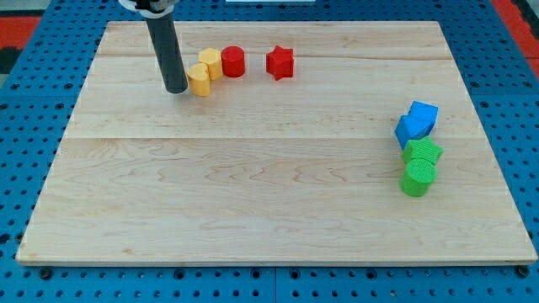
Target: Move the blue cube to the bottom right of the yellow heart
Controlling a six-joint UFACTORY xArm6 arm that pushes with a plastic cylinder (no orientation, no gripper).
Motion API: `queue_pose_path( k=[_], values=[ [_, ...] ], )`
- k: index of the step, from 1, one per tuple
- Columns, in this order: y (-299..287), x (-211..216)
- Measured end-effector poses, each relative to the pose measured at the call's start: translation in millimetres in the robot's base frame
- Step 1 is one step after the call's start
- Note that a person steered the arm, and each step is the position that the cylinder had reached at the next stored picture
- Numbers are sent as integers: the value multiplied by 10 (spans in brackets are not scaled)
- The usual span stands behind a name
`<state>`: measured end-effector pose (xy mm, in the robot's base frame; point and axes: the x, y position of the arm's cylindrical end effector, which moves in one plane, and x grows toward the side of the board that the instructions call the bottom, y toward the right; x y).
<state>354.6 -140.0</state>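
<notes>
You have no fingers, only my tip point(177, 88) beside the yellow heart point(200, 81) at the view's top left, holding nothing; the blue cube point(410, 128), far right touching another blue block point(423, 113), looks light, rigid, slidable—push its right face squarely.

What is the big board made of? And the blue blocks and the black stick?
The pale wooden board looks like wood: planks with grain lines and seams, smooth matte finish. The two blue blocks look like matte plastic, maybe painted wood; flat, even colour, no grain. The dark rod seems to be dull rubber or plastic; my tip sits just left of a yellow block.
</notes>
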Motion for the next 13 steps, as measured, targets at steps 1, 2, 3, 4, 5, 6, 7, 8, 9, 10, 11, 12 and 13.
queue_pose_path(
  k=[1, 2, 3, 4, 5, 6, 7, 8, 9, 10, 11, 12, 13],
  values=[
    [294, 367],
    [1397, 401],
    [2297, 141],
    [2874, -86],
    [3591, 287],
    [3806, 596],
    [3376, 596],
    [3235, 704],
    [3726, 753],
    [3541, 910],
    [3114, 970],
    [2745, 976],
    [2268, 844]
  ],
)
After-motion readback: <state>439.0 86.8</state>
